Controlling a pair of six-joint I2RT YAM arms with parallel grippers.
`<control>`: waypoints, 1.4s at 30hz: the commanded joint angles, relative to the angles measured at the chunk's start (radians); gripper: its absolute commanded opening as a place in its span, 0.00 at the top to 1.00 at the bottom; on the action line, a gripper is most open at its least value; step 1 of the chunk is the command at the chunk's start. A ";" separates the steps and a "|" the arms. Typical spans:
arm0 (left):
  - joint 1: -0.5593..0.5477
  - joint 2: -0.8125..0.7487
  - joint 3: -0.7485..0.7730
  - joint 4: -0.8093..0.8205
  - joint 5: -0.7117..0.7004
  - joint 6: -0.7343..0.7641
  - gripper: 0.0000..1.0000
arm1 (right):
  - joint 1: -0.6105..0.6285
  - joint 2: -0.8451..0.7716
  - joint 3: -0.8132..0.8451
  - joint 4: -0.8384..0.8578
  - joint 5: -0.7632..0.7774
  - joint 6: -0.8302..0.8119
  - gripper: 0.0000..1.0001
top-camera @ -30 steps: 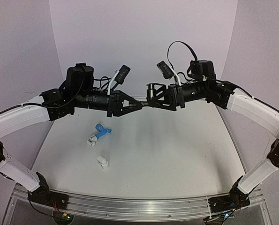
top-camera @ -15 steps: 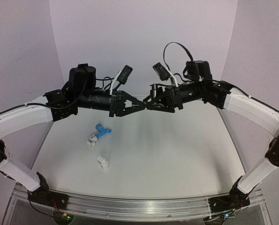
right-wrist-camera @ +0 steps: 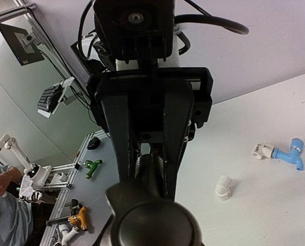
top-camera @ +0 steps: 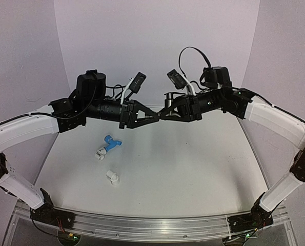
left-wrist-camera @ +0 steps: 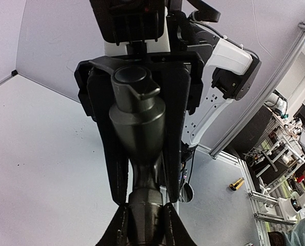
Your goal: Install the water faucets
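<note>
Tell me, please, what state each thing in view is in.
grey faucet: held in mid-air between both grippers.
left gripper: shut on the grey faucet.
right gripper: closed on its other end.
blue faucet: lying on the table, white fitting at its end.
second white fitting: lying apart.

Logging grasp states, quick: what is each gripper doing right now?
Left gripper: closed on the dark grey metal faucet, at its narrow end.
Right gripper: closed on the same faucet's body.

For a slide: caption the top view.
Mid-air, left gripper and right gripper hold the grey faucet; blue faucet lies on the table.
</note>
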 commanded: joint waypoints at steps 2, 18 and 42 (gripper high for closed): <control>-0.005 -0.028 -0.002 0.061 0.046 0.014 1.00 | 0.006 -0.011 0.038 0.031 -0.088 0.001 0.74; -0.003 -0.041 0.036 -0.092 -0.108 0.028 0.18 | -0.003 -0.030 0.032 0.027 -0.004 0.002 1.00; -0.031 -0.117 -0.113 -0.933 -0.683 0.155 0.00 | -0.131 -0.158 -0.243 0.007 0.297 -0.191 1.00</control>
